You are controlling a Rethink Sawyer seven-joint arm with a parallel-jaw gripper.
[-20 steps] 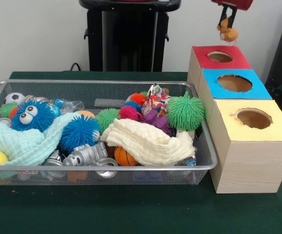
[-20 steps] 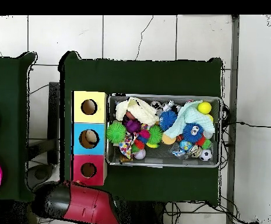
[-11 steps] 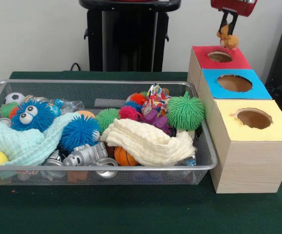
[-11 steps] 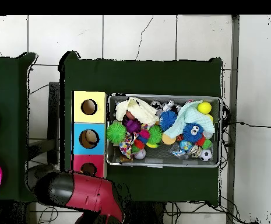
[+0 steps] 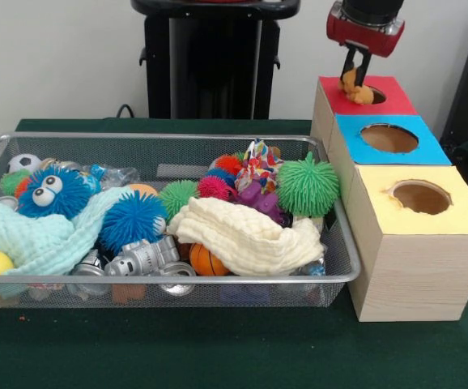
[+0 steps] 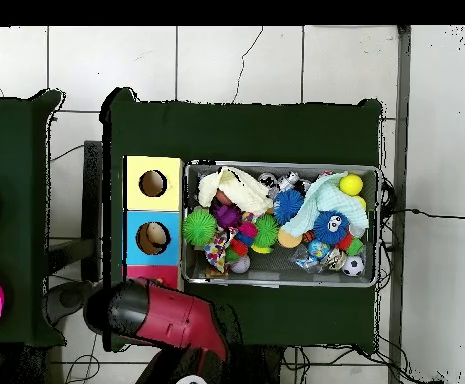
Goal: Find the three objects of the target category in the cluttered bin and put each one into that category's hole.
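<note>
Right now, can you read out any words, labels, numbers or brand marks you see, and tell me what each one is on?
No readable text in either view.
Boxes: plain red, blue and yellow tops, no labels.
Patterned toy in the bin: colourful print, too small to tell if it holds letters.
Silver robot toys: no marks legible.
Gripper: no visible lettering.

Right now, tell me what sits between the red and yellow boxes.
The blue box, its hole open, touching both neighbours: red box, yellow box. Front view shows this.

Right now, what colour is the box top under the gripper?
Red. The gripper holds an orange toy at the red box top; the front view shows it best.
</note>
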